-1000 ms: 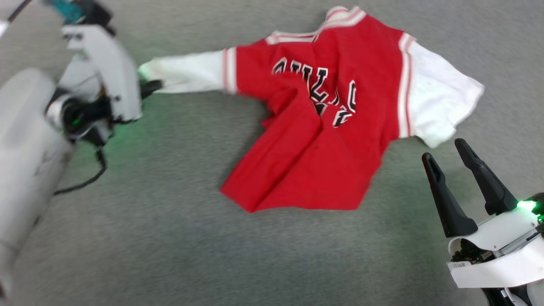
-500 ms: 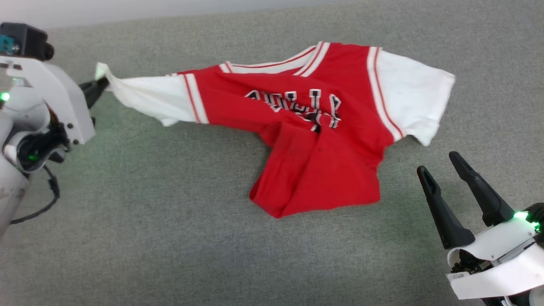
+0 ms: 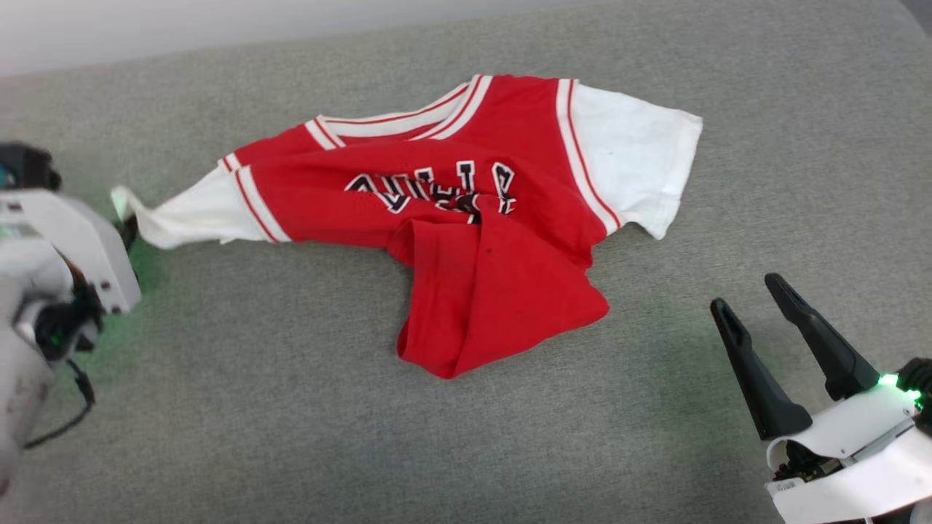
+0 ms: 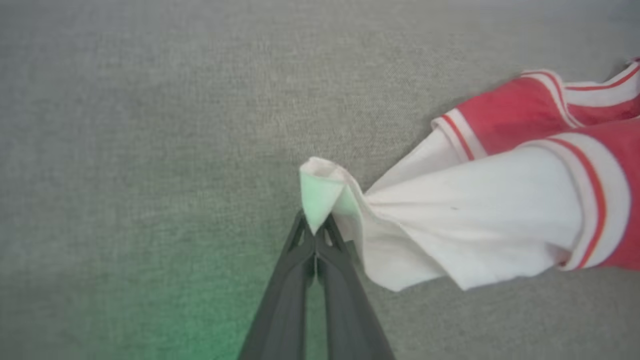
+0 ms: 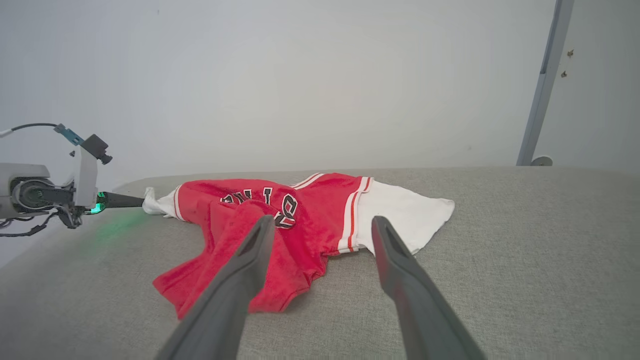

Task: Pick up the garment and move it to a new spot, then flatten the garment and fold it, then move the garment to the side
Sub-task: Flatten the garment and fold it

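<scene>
Two hands, one engaged. Your left hand [image 4: 316, 231], pressed together, pinches the tip of the white sleeve [image 4: 475, 220] at the left, so the garment [image 3: 495, 291] lies drawn out rightward across the middle of the grey fabric surface [image 3: 291, 437], with its red hem bunched toward the near side. Your right hand [image 3: 744, 292] hovers spread at the near right, holding nothing, apparently ready to take the opposite side for flattening.
</scene>
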Controlling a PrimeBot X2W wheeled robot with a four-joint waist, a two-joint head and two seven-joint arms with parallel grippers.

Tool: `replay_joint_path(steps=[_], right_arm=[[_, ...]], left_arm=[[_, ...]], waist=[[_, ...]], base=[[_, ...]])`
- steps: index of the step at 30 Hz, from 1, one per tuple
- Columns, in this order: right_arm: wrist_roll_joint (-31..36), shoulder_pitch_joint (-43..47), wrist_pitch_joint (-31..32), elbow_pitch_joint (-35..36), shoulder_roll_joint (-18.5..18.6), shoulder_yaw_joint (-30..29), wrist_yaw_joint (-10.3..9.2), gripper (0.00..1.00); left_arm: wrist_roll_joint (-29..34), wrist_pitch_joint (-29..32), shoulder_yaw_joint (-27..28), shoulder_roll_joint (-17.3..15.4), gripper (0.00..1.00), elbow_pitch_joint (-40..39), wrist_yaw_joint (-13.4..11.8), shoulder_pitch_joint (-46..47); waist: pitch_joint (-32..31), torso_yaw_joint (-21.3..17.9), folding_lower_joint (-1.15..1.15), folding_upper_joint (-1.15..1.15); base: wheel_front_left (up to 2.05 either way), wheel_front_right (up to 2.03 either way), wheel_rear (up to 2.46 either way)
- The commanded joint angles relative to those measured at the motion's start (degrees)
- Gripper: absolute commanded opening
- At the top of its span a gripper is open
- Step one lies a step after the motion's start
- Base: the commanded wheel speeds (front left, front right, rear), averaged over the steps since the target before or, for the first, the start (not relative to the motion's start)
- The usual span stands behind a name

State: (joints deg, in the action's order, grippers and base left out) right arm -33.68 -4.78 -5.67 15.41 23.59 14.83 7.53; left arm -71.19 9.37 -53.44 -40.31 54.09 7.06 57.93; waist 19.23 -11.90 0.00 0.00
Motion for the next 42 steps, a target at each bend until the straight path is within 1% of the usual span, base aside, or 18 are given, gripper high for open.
replay_joint_path(steps=[1,4,5,6,7,10,12,15,18,20,22,23,28,30,31,35,38,42], right_arm=[[0.25,0.86,0.12,0.26,0.0,-0.46,-0.09,1.0],[0.48,1.12,0.54,0.47,0.22,-0.82,-0.09,1.0],[0.54,1.15,0.67,0.49,0.2,-1.0,-0.09,1.0],[0.69,0.96,0.97,0.53,0.34,-1.03,-0.09,1.0],[0.75,0.66,1.2,0.53,0.57,-0.86,-0.09,1.0],[1.12,-0.37,2.32,0.15,1.27,-0.6,-0.09,1.0],[0.89,-0.9,3.19,-0.3,2.05,-0.7,-0.09,1.0],[0.39,-2.01,4.41,-1.24,3.3,-0.96,-0.09,1.0],[-0.69,-3.34,5.94,-2.53,4.63,-1.36,-0.09,1.0],[-1.03,-4.71,7.55,-3.59,6.39,-1.5,-0.09,1.0],[-3.11,-6.4,9.56,-4.78,7.29,-1.42,-0.08,1.0],[-4.59,-7.61,10.49,-5.18,7.92,-1.16,-0.09,1.0],[-11.56,-15.98,16.21,-9.13,13.05,0.41,-0.09,1.0],[-11.67,-20.04,19.0,-11.47,16.38,2.05,-0.09,1.0],[-11.91,-22.34,20.21,-12.66,17.35,2.94,-0.09,1.0],[-14.61,-31.11,25.73,-18.35,20.65,7.05,-0.09,1.0],[-15.34,-37.0,29.91,-22.67,22.76,11.56,-0.09,1.0],[-14.92,-44.12,34.61,-28.48,25.98,17.77,-0.09,1.0]], left_arm=[[-0.29,-0.28,-0.1,0.0,0.0,0.93,0.13,-1.01],[-0.64,-1.79,0.01,0.78,0.0,2.17,0.24,-1.59],[-0.76,-2.57,0.1,1.15,0.2,2.24,0.31,-1.65],[-0.89,-3.43,0.22,1.43,0.81,2.14,0.38,-1.61],[-1.38,-4.27,0.57,1.71,1.0,1.86,0.39,-1.66],[-2.15,-7.74,1.16,2.05,1.0,-0.62,0.44,-2.33],[-2.54,-11.18,1.82,1.49,1.0,-2.37,0.45,-3.34],[-1.58,-17.3,2.3,0.77,1.0,-4.48,0.46,-5.62],[-0.53,-22.45,2.67,1.29,1.0,-7.0,0.46,-8.51],[1.24,-24.05,3.23,1.84,1.0,-9.69,-0.62,-10.41],[4.05,-24.48,4.89,2.75,1.0,-13.54,-2.43,-12.35],[5.97,-24.56,7.36,3.39,1.0,-16.21,-3.65,-13.05],[19.57,-24.45,18.42,8.57,1.0,-31.83,-10.18,-23.77],[25.33,-24.5,22.26,10.82,1.0,-37.62,-12.0,-27.7],[27.68,-24.49,23.87,12.12,1.0,-40.1,-12.78,-29.95],[34.92,-24.48,29.91,16.61,1.0,-47.26,-13.72,-36.02],[39.03,-24.48,33.61,19.69,1.0,-50.35,-12.59,-39.08],[42.75,-24.48,37.0,23.04,1.0,-51.57,-10.31,-40.99]], waist=[[-0.3,-0.28,0.0,0.0],[-0.67,0.16,0.0,0.0],[-0.82,0.49,0.0,0.0],[-0.99,0.84,0.0,0.0],[-1.19,1.21,0.0,0.0],[-1.99,2.47,0.0,0.0],[-2.48,3.33,0.0,0.0],[-3.04,4.94,0.0,0.0],[-3.21,6.93,0.0,0.0],[-3.08,8.46,0.0,0.0],[-2.7,10.04,0.0,0.0],[-2.43,10.85,0.0,0.0],[-0.66,14.34,0.0,0.0],[0.2,15.7,0.0,0.0],[0.67,16.25,0.0,0.0],[2.61,18.45,0.0,0.0],[4.27,20.06,0.0,0.0],[6.59,21.99,0.0,0.0]], base=[[0.0,0.0,0.0],[0.0,0.0,0.0],[0.0,0.0,0.0],[0.0,0.0,0.0],[0.0,0.0,0.0],[0.0,0.0,0.0],[0.0,0.0,0.0],[0.0,0.0,0.0],[0.0,0.0,0.0],[0.0,0.0,0.0],[0.0,0.0,0.0],[0.0,0.0,0.0],[0.0,0.0,0.0],[0.0,0.0,0.0],[0.0,0.0,0.0],[0.0,0.0,0.0],[0.0,0.0,0.0],[0.0,0.0,0.0]])
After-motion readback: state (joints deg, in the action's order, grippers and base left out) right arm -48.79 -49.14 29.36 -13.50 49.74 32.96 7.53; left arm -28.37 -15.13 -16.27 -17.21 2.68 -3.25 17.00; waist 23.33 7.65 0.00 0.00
